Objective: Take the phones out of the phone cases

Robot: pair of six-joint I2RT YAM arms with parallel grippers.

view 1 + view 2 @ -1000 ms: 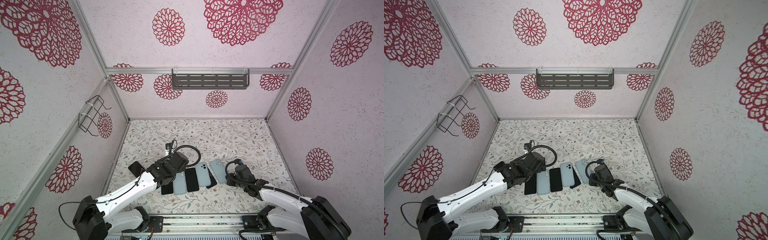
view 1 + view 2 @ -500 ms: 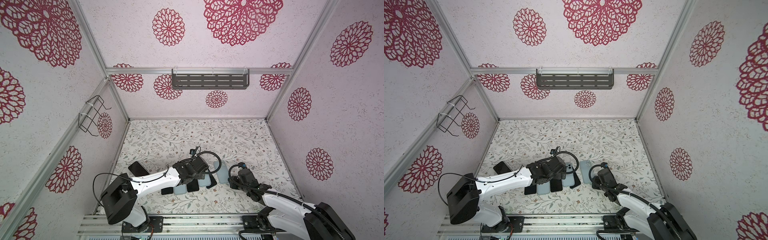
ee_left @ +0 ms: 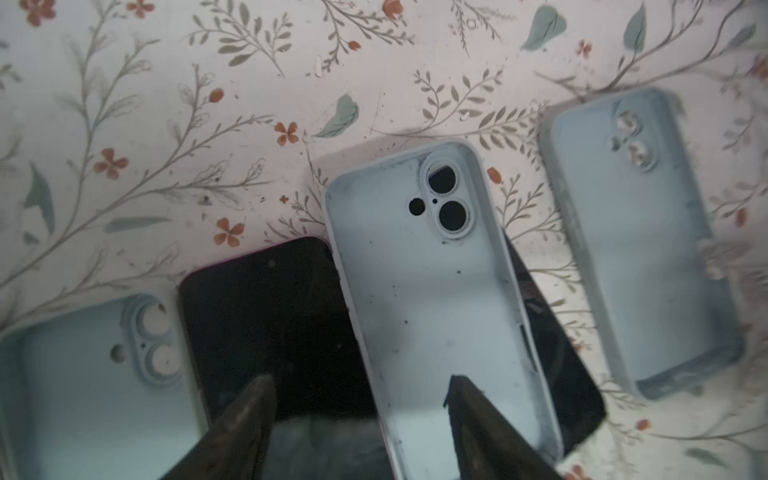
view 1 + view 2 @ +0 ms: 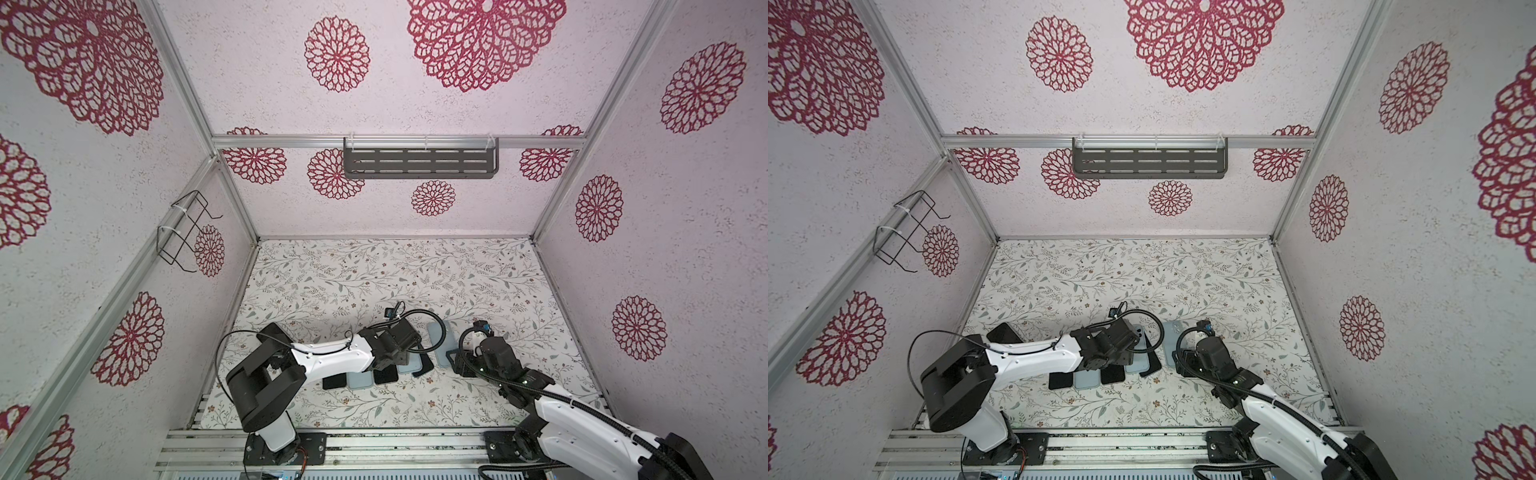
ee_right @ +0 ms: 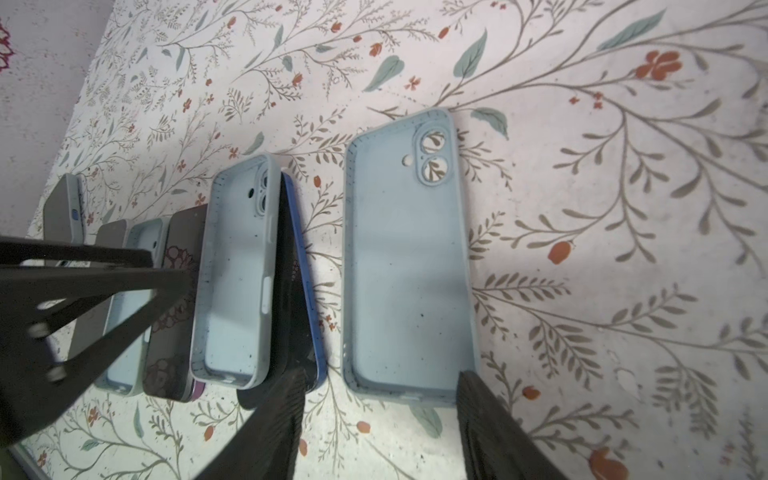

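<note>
Floral tabletop (image 4: pixel 374 274), empty case (image 5: pixel 407 266) (pale blue), phone (image 3: pixel 270 311)

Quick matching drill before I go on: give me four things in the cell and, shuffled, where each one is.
Things:
1. wire rack
2. slotted shelf
3. blue-edged phone
4. rightmost case

Places:
A. partly under an empty case
B. lying alone on the table, nothing in it
C. on the left wall
D. on the back wall

Pairs: 1-C, 2-D, 3-A, 4-B.

phones and cases (image 4: pixel 358 380) crowding front centre, left arm (image 4: pixel 332 357) overhanging them, far mat (image 4: pixel 395 274) open
</note>
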